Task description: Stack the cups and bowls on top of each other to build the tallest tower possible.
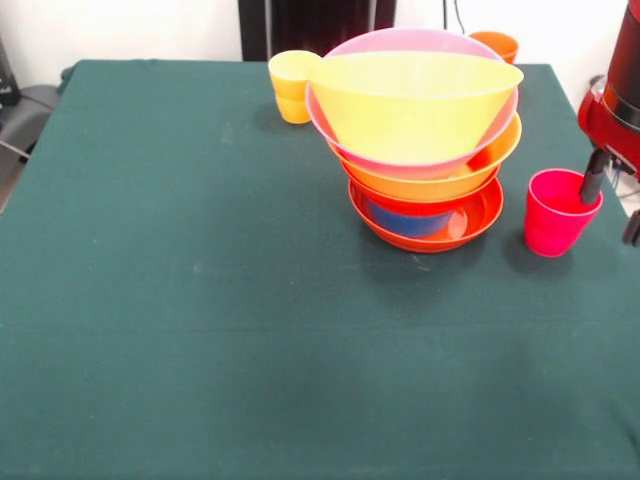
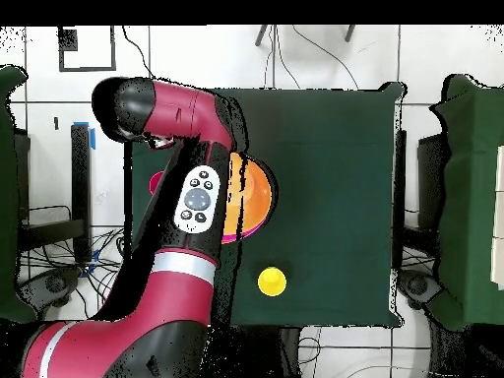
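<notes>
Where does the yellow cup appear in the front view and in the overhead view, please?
Front view: the yellow cup stands at the table's far side, upper centre-left, just left of the tower.
Overhead view: it sits low centre, right of the arm.
Shared landmark: the tower.

The table is seen in the front view from across its near edge, facing the robot's side, close enough that its near corners are cut off. In the overhead view it is seen straight down from high above, floor included. The bowl pile and yellow cup are shared.
</notes>
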